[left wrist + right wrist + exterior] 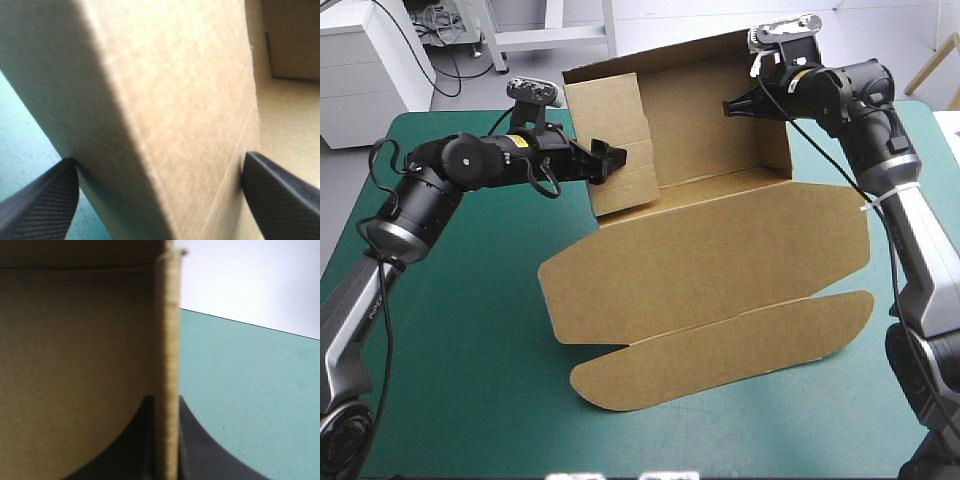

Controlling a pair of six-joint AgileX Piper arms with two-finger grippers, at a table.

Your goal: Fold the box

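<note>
Board of the brown box (710, 255) lies across the middle of the teal-green cover (470, 350). Its walls are raised at the far side and its lid (720, 340) is flat toward the near edge.

The left gripper (611, 158) reaches in slanting down from the left and meets the upright left side wall (620, 105). In the left wrist view that gripper (161, 159) is spread wide. Its black fingers (45, 202) stand far apart at either side of the wall, one outside over the cover (20, 135) and the other toward the inside of the box (175, 100). The board fills the gap between them and reaches both tips, though the view does not show whether they press on it (the wall looks thick here, with a crease down its face).

The right gripper (732, 105) is raised at the far right corner of the tray. In its own view the right gripper (165, 399) is nearly closed. The fingers (200, 452) pinch a raw edge of board between them. The box's inner face (75, 365) is on one side and bare cover (250, 390) is on the other. I cannot tell which wall at that corner it holds.
</note>
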